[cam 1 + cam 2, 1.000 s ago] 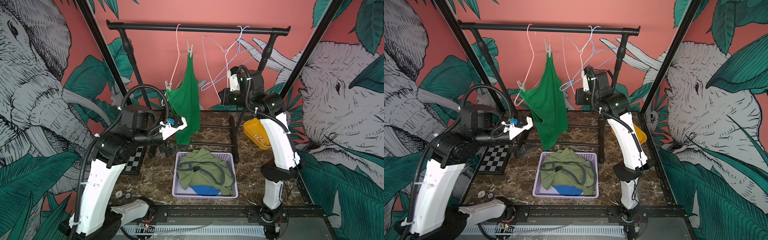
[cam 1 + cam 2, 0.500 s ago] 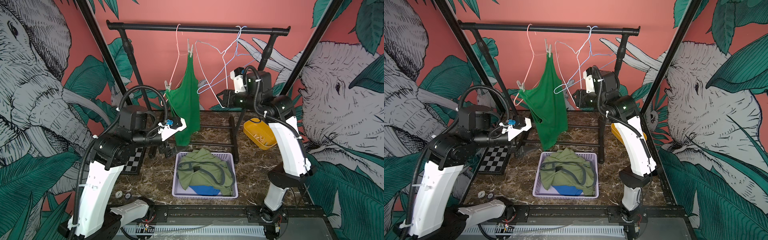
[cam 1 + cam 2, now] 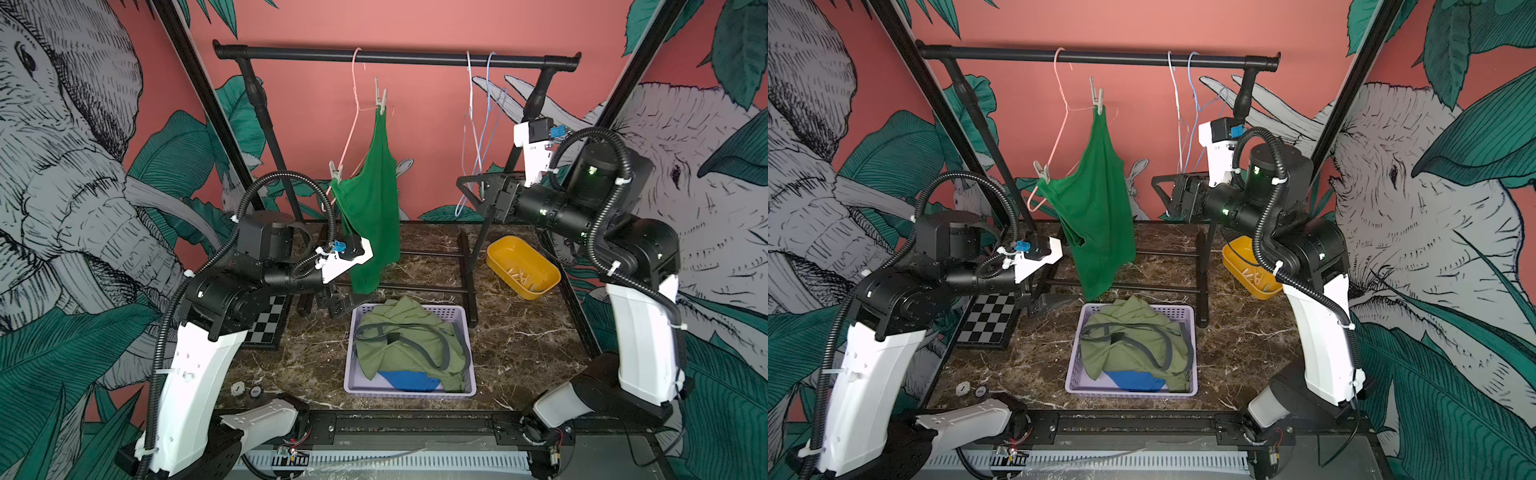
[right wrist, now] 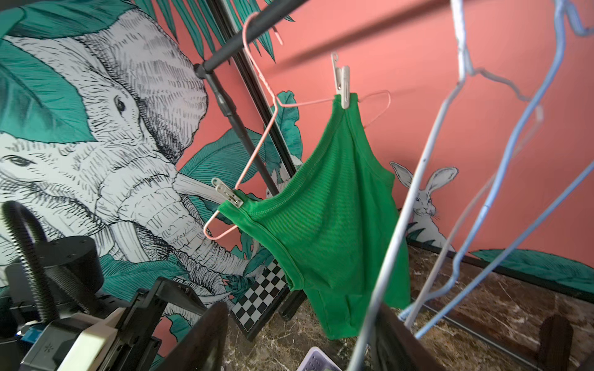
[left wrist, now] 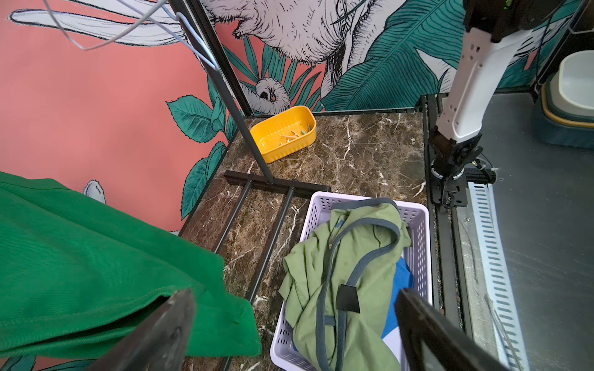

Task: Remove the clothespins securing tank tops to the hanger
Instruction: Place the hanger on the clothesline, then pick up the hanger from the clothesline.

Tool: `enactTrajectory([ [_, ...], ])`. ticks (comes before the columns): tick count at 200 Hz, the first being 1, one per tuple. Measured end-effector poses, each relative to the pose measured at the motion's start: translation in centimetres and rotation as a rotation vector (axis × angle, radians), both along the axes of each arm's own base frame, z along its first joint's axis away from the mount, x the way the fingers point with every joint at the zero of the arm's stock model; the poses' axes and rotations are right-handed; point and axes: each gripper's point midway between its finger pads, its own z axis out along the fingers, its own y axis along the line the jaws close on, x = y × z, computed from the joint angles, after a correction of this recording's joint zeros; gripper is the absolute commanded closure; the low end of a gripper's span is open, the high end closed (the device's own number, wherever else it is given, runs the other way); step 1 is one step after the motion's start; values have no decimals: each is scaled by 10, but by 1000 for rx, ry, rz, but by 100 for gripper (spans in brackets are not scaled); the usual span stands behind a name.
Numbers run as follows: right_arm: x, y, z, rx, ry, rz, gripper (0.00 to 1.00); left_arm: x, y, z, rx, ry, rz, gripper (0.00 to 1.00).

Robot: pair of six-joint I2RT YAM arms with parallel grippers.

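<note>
A bright green tank top (image 3: pixel 370 208) hangs from a pink hanger (image 3: pixel 353 104), pinned by two pale clothespins, one high (image 3: pixel 380 97) and one low (image 3: pixel 336 172). In the right wrist view both clothespins (image 4: pixel 342 83) (image 4: pixel 226 194) grip its straps. An olive tank top (image 3: pixel 407 340) lies over a blue one (image 3: pixel 405 380) in the lavender basket (image 3: pixel 349 374). My left gripper (image 5: pixel 294 295) stands open beside the green top's hem, above the basket. My right gripper (image 4: pixel 300 321) is open at the empty white hanger (image 4: pixel 427 154), whose wire runs between the jaws, close to one finger.
A yellow tub (image 3: pixel 521 266) at the back right holds loose clothespins. An empty blue hanger (image 3: pixel 484 137) hangs beside the white one on the black rack (image 3: pixel 395 56). A chessboard (image 3: pixel 266 320) lies at the left. The rack's foot bars cross the marble table behind the basket.
My right gripper has opened and drawn back to the right. The two empty hangers have swung back from a tilt and now hang straight. The left arm has barely moved.
</note>
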Motion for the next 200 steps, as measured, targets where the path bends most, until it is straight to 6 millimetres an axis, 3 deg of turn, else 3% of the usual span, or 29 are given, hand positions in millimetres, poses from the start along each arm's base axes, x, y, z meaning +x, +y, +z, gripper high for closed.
enactTrajectory([
  [61, 2, 15, 3, 13, -7, 69, 33, -3, 1, -2, 7, 6, -8, 1],
  [123, 6, 30, 6, 59, -5, 126, 42, 1, 13, 3, 29, -45, 70, 1],
  [165, 5, 56, 32, 123, -84, 212, 43, 12, 42, 41, 30, -199, 253, 1],
  [200, 1, 96, 24, 86, -126, 266, 39, 14, 72, 67, -3, -278, 416, 1],
])
